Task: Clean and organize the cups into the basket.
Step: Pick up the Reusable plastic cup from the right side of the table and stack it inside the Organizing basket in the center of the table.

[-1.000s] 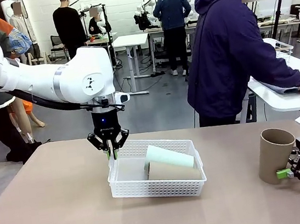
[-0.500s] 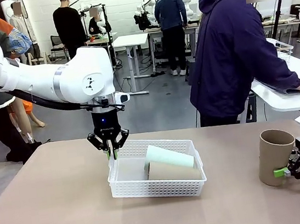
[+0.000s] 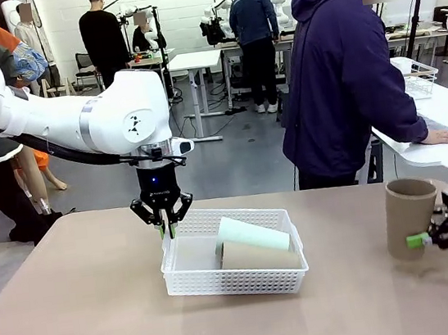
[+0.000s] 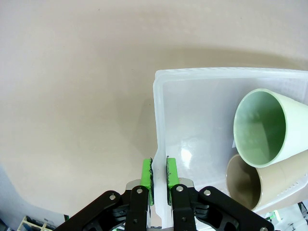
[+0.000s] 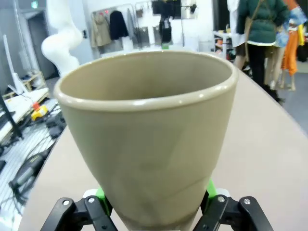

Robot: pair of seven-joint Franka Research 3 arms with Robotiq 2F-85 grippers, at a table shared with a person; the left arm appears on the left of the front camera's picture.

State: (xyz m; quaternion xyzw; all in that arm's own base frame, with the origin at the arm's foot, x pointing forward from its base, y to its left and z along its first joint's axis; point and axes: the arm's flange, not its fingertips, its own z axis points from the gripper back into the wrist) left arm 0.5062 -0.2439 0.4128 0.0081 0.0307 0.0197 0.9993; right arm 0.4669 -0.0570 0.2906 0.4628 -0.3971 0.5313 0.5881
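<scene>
Three tall tapered handleless cups are on or just above the brown desk (image 3: 79, 319): one pale mint-green cup (image 3: 253, 234) and one matte tan cup (image 3: 256, 256) lie touching on their sides in the single shallow white perforated plastic basket (image 3: 235, 282), and a second tan cup (image 3: 411, 217) is held upright just off the desk near the desk's right edge. Of two hands, the left hand (image 4: 159, 175) is pinched tight on the basket's left wall near its far corner. The right hand (image 3: 423, 239) clasps the upright cup's base, one green pad visible on its near side and the other hidden behind it.
</scene>
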